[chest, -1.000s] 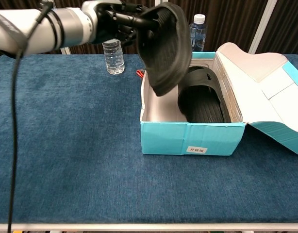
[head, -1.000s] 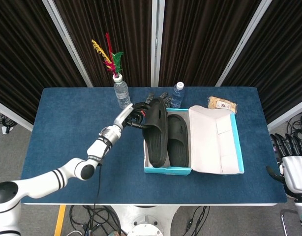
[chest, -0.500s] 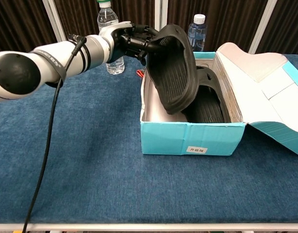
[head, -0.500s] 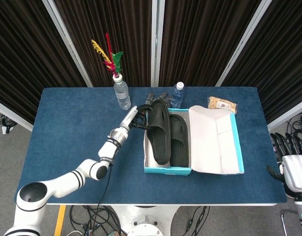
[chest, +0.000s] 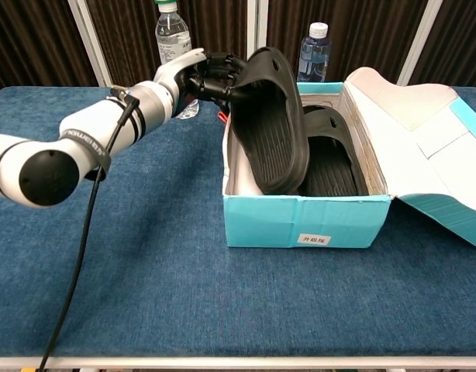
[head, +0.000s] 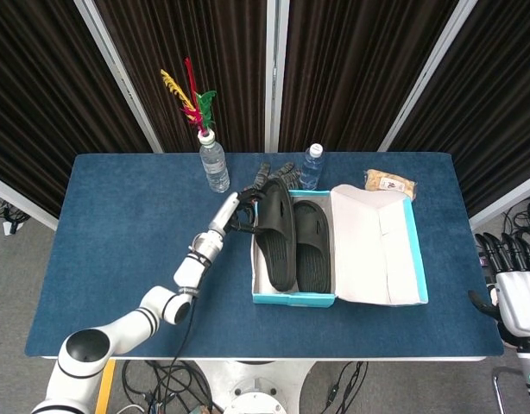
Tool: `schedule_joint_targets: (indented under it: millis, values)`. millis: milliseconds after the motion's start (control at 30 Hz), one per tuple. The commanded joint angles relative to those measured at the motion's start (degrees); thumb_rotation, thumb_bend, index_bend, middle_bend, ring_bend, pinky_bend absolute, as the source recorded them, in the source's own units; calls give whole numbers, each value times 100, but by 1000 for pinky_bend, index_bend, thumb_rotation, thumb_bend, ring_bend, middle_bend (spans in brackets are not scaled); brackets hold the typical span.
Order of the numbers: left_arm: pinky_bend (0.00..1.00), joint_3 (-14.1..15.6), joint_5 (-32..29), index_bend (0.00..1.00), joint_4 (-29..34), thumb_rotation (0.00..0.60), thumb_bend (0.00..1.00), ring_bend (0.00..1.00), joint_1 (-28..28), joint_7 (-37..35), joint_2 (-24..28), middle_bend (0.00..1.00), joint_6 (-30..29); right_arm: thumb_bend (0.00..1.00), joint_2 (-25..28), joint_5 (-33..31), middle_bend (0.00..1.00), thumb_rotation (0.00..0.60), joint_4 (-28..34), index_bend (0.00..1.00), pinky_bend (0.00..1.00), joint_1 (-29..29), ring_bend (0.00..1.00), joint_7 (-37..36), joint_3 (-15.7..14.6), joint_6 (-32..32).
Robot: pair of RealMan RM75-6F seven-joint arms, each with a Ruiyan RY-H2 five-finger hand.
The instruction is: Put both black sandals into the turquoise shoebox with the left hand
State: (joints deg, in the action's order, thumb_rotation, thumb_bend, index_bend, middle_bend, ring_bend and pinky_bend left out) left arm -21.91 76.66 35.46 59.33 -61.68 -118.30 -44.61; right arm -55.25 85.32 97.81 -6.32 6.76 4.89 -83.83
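Note:
The turquoise shoebox (head: 293, 298) (chest: 308, 222) sits open at the table's middle, lid folded out to the right. One black sandal (head: 312, 243) (chest: 331, 159) lies flat in its right half. My left hand (head: 248, 205) (chest: 211, 76) grips the strap end of the second black sandal (head: 275, 233) (chest: 273, 128), which stands tilted on edge with its heel down inside the box's left half, footbed facing the chest camera. My right hand (head: 513, 280) hangs off the table's right edge, fingers spread, holding nothing.
Two water bottles stand behind the box: one with coloured feathers (head: 214, 162) (chest: 173, 43) at the left, another (head: 312, 166) (chest: 314, 53) at the middle. A snack packet (head: 390, 183) lies at the back right. A small red item (chest: 221, 117) peeks out by the box's far left corner.
My left arm has reached further over the table and lowered the gripped sandal from above the box down into its left half, heel first. The right hand has stayed still.

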Motion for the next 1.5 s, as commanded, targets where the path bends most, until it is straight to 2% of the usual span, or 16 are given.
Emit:
schedule_joint_targets:
  millis: [33, 233, 533, 600, 667, 733, 767, 900, 1033, 1200, 1400, 1500]
  values:
    - [559, 210, 176, 597, -330, 600, 0, 686, -18, -253, -214, 563, -183, 119, 2, -11, 88, 600, 5, 29, 58, 8, 0, 8, -2, -6]
    - [558, 461, 333, 612, -682, 600, 0, 686, -23, -326, -389, 564, -278, 119, 9, -13, 88, 600, 31, 30, 58, 13, 0, 28, 1, -16]
    - [546, 623, 280, 605, -855, 600, 0, 648, -27, 235, -503, 563, -74, 119, 17, -6, 88, 600, 46, 29, 58, 12, 0, 31, -7, -2]
    - [544, 635, 253, 591, -848, 600, 0, 587, -30, 380, -510, 558, -26, 118, 20, -3, 88, 600, 47, 29, 58, 15, 0, 29, -9, -7]
    - [516, 655, 249, 537, -781, 600, 0, 451, -45, 491, -488, 519, -37, 119, 27, 0, 88, 600, 50, 29, 58, 22, 0, 25, -8, -22]
    - [457, 703, 285, 412, -678, 600, 0, 282, -46, 609, -428, 406, -48, 118, 34, 4, 88, 600, 53, 29, 58, 29, 0, 19, -10, -31]
    - [417, 731, 303, 324, -632, 600, 0, 192, -45, 678, -394, 315, -39, 118, 36, 8, 88, 600, 55, 30, 58, 30, 0, 16, -12, -32]
    - [293, 781, 333, 144, -390, 600, 0, 31, -64, 978, -241, 118, -85, 120, 42, 36, 88, 600, 58, 29, 58, 34, 0, -4, -19, -42]
    - [214, 792, 320, 103, -45, 600, 0, 0, -121, 1300, 2, 37, -144, 119, 53, 51, 88, 600, 58, 29, 58, 52, 0, -20, -22, -76]
    - [204, 804, 304, 92, 636, 600, 0, 0, -208, 1612, 513, 17, -130, 122, 68, 90, 88, 600, 70, 29, 58, 58, 0, -36, -25, -100]
    - [204, 885, 366, 93, 1927, 600, 0, 0, -289, 2073, 1643, 16, 54, 123, 85, 117, 88, 600, 83, 29, 58, 60, 0, -47, -35, -100]
    - [204, 834, 312, 111, 2544, 600, 0, 0, -306, 2394, 2149, 23, 100, 122, 83, 133, 88, 600, 83, 29, 58, 59, 0, -48, -36, -107]
